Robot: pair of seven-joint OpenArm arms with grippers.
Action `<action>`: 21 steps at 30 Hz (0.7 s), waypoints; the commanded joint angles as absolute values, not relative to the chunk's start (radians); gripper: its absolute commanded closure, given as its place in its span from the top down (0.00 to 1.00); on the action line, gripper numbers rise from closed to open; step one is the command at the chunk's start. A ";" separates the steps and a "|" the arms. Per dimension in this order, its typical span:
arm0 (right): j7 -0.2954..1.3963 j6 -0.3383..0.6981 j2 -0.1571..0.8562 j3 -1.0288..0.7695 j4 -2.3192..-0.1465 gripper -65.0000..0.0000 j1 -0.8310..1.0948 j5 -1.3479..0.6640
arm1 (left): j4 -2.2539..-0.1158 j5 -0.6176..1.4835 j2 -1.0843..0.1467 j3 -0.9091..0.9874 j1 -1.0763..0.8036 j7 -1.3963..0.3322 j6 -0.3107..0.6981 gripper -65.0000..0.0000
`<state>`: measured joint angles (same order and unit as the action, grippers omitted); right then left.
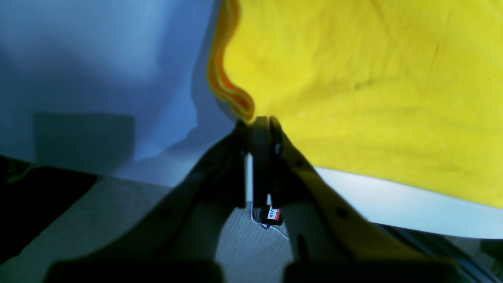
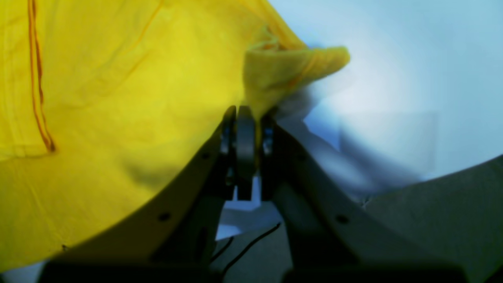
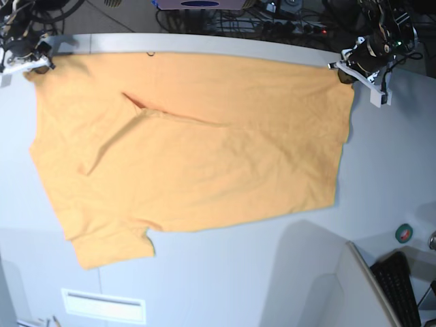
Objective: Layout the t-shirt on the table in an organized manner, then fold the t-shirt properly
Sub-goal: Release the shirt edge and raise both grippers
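Orange-yellow cloth covers most of the table (image 3: 225, 286): the t-shirt (image 3: 204, 163) is spread across the white top with its upper edge held up, plain side up, with one long crease running through its upper middle. At the base view's far left, the right gripper (image 3: 30, 63) pinches the shirt's top corner; its wrist camera shows the fingers (image 2: 245, 133) pressed together with a bunched fold of fabric clamped between them. A sleeve lies at the lower left. At the top right, the left gripper (image 3: 347, 71) holds the opposite corner, fingers (image 1: 261, 133) closed tight on the hem edge near the table's rim.
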<state>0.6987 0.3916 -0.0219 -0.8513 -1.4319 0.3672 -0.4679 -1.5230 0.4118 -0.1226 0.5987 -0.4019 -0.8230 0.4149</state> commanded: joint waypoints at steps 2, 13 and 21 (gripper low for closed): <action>0.677 0.403 -0.025 -0.857 -1.454 0.00 0.383 -0.476 | -1.543 0.418 -0.143 0.604 -0.404 -0.808 0.415 0.00; 0.687 0.403 -0.061 -0.857 -1.555 0.00 0.427 -0.476 | -1.541 0.418 -0.159 0.604 -0.401 -0.808 0.415 0.00; 0.794 0.403 -0.062 -0.857 -1.557 0.00 0.421 -0.478 | -1.541 0.418 -0.160 0.604 -0.398 -0.806 0.415 0.00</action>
